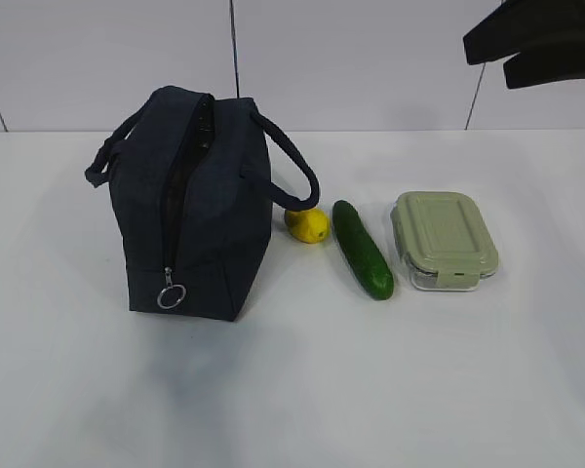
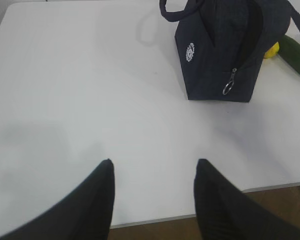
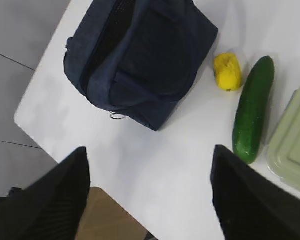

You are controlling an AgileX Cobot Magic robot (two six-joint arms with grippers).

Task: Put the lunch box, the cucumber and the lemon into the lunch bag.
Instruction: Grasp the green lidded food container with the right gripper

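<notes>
The navy lunch bag stands left of centre with its zipper open and its silver ring pull hanging at the front; it also shows in the left wrist view and the right wrist view. The yellow lemon lies just right of the bag, then the cucumber, then the lunch box with its sage-green lid. My right gripper is open, high above the lunch box at the upper right. My left gripper is open and empty over the table's near left edge, outside the exterior view.
The white table ends at a front edge close under the left gripper. The right wrist view shows the table's corner and brown floor beyond. A pale wall stands behind the table.
</notes>
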